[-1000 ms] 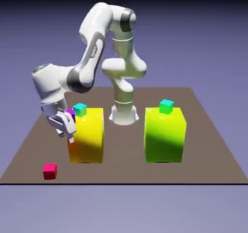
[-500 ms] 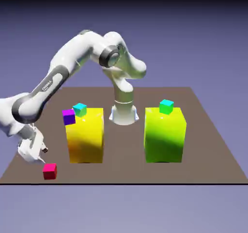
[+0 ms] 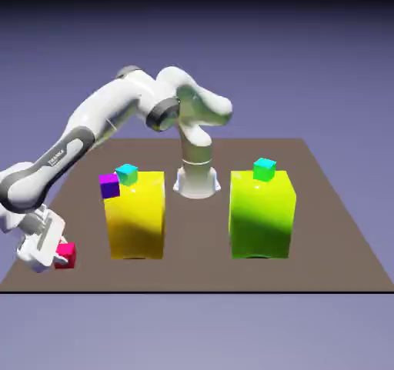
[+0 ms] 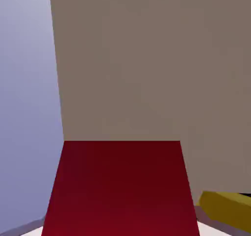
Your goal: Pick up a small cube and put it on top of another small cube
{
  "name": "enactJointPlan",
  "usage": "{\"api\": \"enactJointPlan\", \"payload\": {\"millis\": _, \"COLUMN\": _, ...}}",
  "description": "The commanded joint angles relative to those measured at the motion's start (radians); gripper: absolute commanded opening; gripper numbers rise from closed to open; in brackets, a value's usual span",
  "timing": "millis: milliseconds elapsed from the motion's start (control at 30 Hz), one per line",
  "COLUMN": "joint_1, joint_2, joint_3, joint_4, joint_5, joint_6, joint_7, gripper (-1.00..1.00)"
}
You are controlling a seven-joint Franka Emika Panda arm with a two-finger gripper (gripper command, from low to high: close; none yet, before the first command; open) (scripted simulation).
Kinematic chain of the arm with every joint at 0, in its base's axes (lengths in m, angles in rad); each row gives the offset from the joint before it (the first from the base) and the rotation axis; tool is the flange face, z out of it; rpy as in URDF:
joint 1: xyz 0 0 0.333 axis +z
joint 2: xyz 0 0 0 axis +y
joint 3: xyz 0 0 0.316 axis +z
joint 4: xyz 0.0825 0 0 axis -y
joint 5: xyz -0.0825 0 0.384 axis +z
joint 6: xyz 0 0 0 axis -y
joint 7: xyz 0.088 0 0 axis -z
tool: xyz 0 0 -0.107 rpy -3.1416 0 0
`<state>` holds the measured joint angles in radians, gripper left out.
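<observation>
The tiny crimson-red cube (image 3: pixel 67 255) is at the table's front corner on the exterior view's left, just off the table surface. My gripper (image 3: pixel 57 255) is shut on it, the hand tilted low beside it. In the hand view the red cube (image 4: pixel 117 188) fills the lower middle and hides both fingertips. A tiny purple cube (image 3: pixel 109 185) shows by the upper left edge of the big yellow block (image 3: pixel 137 215). One teal cube (image 3: pixel 127 174) rests on the yellow block, another teal cube (image 3: pixel 264 169) on the green block (image 3: pixel 262 213).
The brown table's (image 3: pixel 192 272) front and left edges lie close to the gripper; in the hand view the table edge (image 4: pixel 56 83) runs along the left. A corner of the yellow block (image 4: pixel 226 208) shows at the hand view's lower right. The robot base (image 3: pixel 195 180) stands behind the blocks.
The arm swung from beside the yellow block down to the front left corner. The red cube has shifted left and up from its resting spot, now between the fingers.
</observation>
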<state>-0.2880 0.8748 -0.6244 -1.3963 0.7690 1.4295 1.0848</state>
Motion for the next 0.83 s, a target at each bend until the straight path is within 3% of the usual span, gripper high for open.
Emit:
{"api": "enactJointPlan", "payload": {"millis": 0, "joint_1": 0.019, "joint_2": -0.036, "joint_3": -0.009, "joint_4": -0.016, "joint_5": -0.033, "joint_6": -0.019, "joint_7": -0.015, "gripper": -1.0}}
{"api": "enactJointPlan", "payload": {"millis": 433, "joint_1": 0.265, "joint_2": -0.507, "joint_3": -0.124, "joint_4": -0.222, "joint_5": -0.443, "joint_6": -0.259, "joint_7": -0.204, "gripper": -1.0}}
{"api": "enactJointPlan", "payload": {"millis": 700, "joint_1": 0.326, "joint_2": -0.578, "joint_3": -0.119, "joint_4": -0.458, "joint_5": -0.463, "joint_6": -0.076, "joint_7": -0.192, "gripper": -1.0}}
{"api": "enactJointPlan", "payload": {"millis": 733, "joint_1": 0.326, "joint_2": -0.578, "joint_3": -0.119, "joint_4": -0.458, "joint_5": -0.463, "joint_6": -0.076, "joint_7": -0.192, "gripper": 1.0}}
{"api": "enactJointPlan", "payload": {"millis": 800, "joint_1": 0.317, "joint_2": -0.568, "joint_3": -0.12, "joint_4": -0.422, "joint_5": -0.46, "joint_6": -0.104, "joint_7": -0.194, "gripper": 1.0}}
